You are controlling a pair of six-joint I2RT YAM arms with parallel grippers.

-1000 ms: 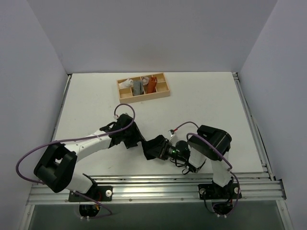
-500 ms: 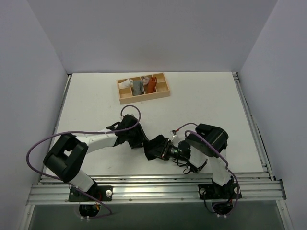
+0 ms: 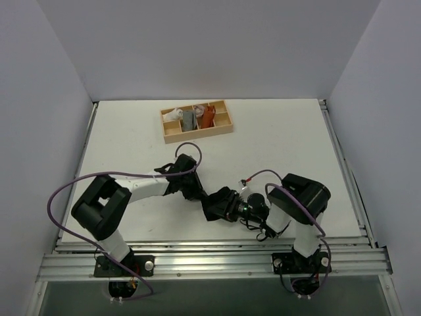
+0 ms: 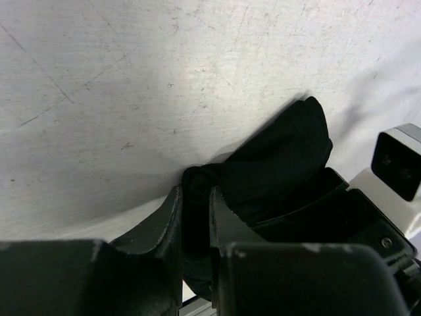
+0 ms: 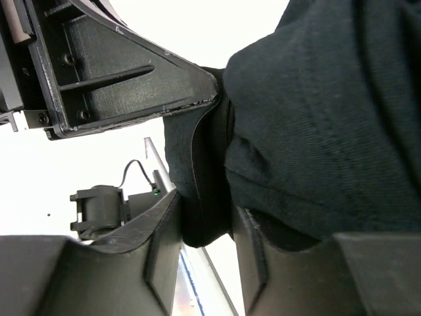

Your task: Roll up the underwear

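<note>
The black underwear (image 3: 216, 203) is a bunched bundle held low over the table, between the two arms. My left gripper (image 3: 197, 193) is at its left end. In the left wrist view, the left gripper (image 4: 195, 197) is shut on a fold of the underwear (image 4: 283, 158). My right gripper (image 3: 231, 207) meets the bundle from the right. In the right wrist view, a hanging fold of the underwear (image 5: 316, 118) fills the gap of the right gripper (image 5: 204, 220) and touches both fingers. The two grippers are almost touching.
A small wooden tray (image 3: 197, 137) stands at the back of the table. It holds a white roll (image 3: 174, 114), a grey roll (image 3: 189, 119) and an orange-brown roll (image 3: 207, 117). The metal rail (image 3: 210, 253) runs along the near edge by the arm bases.
My left arm has swung right to the bundle, and its jaws have gone from wide open to shut on the cloth. The right jaws have widened a little, and the right arm has shifted right.
</note>
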